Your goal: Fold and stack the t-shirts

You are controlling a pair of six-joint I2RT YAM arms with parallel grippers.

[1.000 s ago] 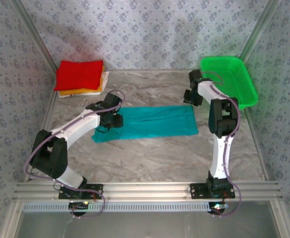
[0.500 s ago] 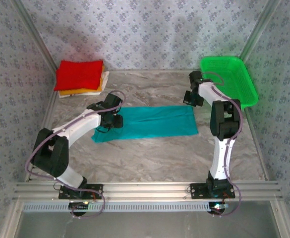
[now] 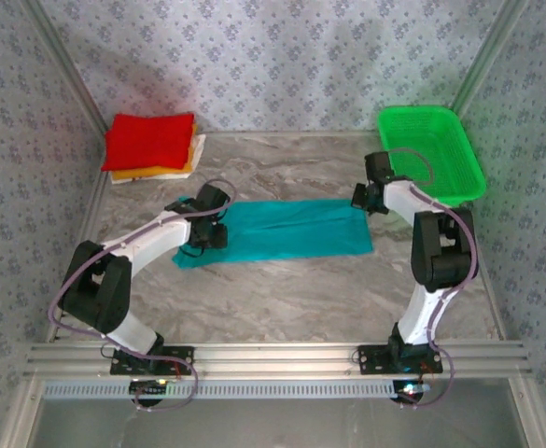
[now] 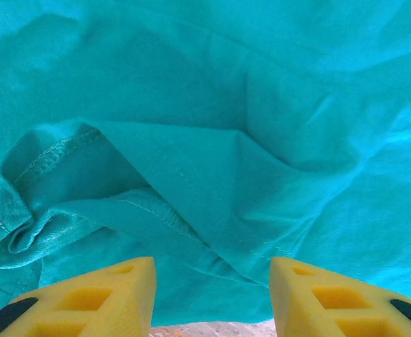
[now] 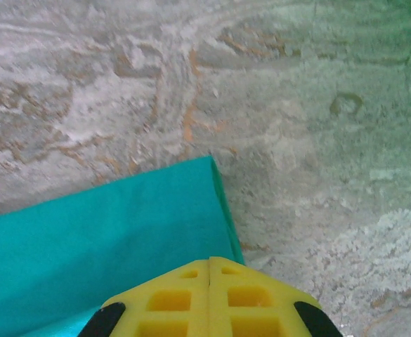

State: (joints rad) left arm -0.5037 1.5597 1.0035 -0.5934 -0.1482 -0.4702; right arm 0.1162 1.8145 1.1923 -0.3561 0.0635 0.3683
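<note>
The teal t-shirt (image 3: pixel 287 231) lies flat across the counter (image 3: pixel 282 299), well apart from the red-topped stack (image 3: pixel 149 140) at far left. My left fingers (image 4: pixel 107 298) stand parted over its bunched left end; my right fingers (image 5: pixel 184 298) are pressed together at its right corner.

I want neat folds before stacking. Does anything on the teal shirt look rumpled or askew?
Yes. The teal t-shirt is bunched at its left end, the hem curled and creased, just ahead of the open left gripper. Its corner by the shut right gripper lies flat.
</note>
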